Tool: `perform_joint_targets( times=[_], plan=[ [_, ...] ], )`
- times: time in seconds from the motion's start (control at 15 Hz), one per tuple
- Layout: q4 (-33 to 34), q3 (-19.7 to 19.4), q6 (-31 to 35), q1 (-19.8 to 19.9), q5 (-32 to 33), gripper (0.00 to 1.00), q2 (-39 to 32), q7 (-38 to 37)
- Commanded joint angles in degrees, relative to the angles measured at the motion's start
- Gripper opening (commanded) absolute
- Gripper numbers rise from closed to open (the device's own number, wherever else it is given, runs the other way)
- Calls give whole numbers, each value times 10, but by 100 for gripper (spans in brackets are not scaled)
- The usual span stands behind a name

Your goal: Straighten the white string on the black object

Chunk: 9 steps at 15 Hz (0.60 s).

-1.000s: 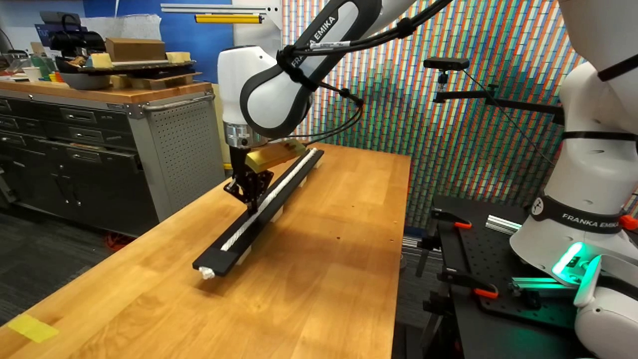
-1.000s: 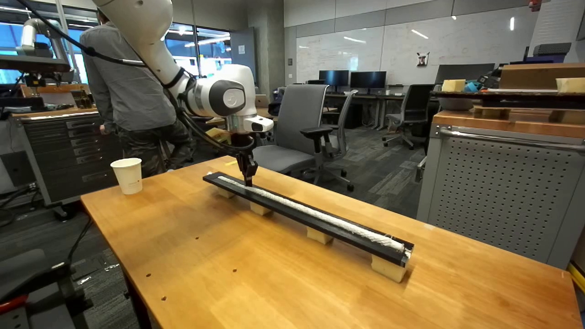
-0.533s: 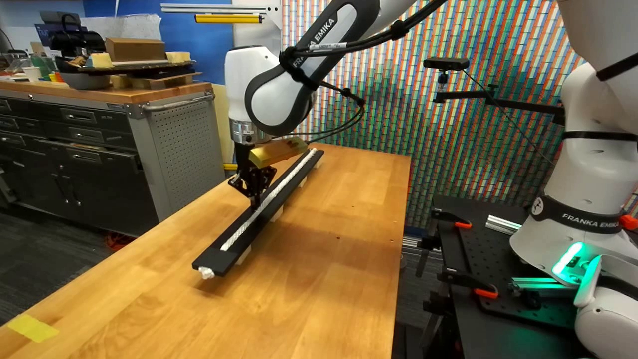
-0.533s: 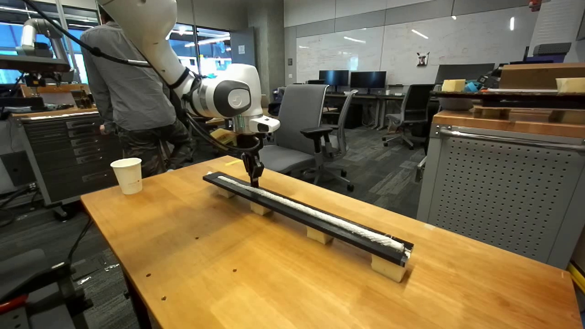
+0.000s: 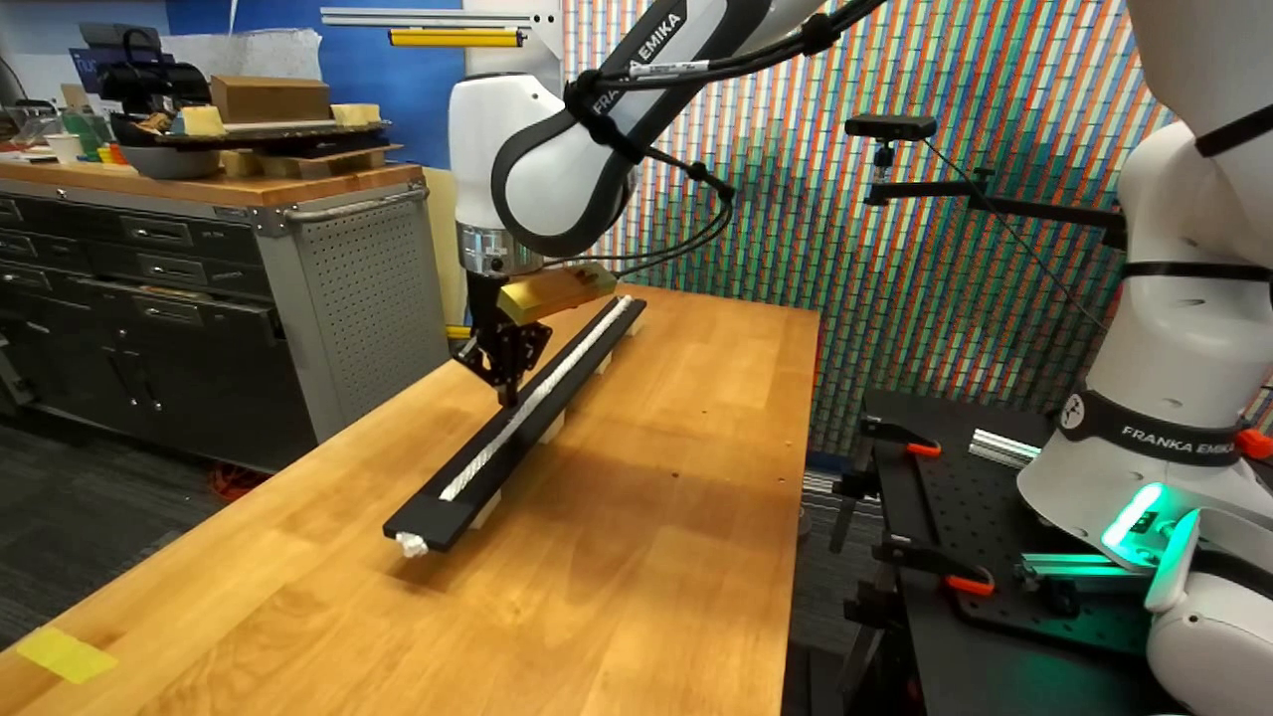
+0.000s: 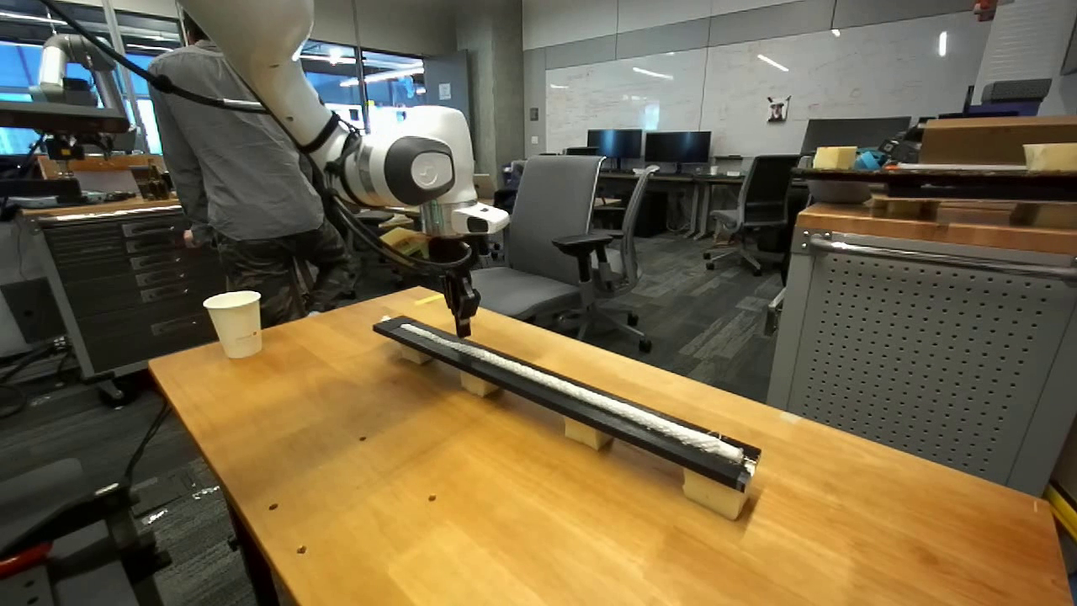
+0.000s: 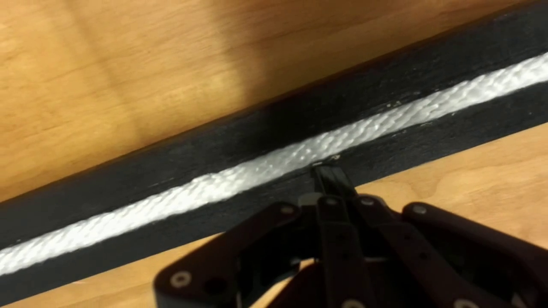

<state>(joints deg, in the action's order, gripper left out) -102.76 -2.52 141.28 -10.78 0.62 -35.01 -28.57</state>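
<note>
Gripper (image 7: 329, 169) lifted slightly; pointing down, closed, above black bar (image 5: 528, 429).

Wooden table (image 6: 538, 513) with an upright white cup (image 6: 236, 326), yellow tape (image 5: 66, 654) and a row of pale blocks (image 6: 587, 433).
</note>
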Motion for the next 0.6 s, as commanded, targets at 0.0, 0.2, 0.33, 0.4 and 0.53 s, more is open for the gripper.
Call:
perform_joint_targets(
  times=[0.0,0.2,0.33,0.4,0.53],
  plan=[
    [-39,-11,18,-13,4,0,34,-10],
    [-40,-11,21,-10,3,0,29,-7],
    [-37,-11,20,-7,1,0,22,-5],
    [-36,-12,20,-7,1,0,20,-4],
    [-33,-14,24,-5,0,0,14,-2]
  ],
)
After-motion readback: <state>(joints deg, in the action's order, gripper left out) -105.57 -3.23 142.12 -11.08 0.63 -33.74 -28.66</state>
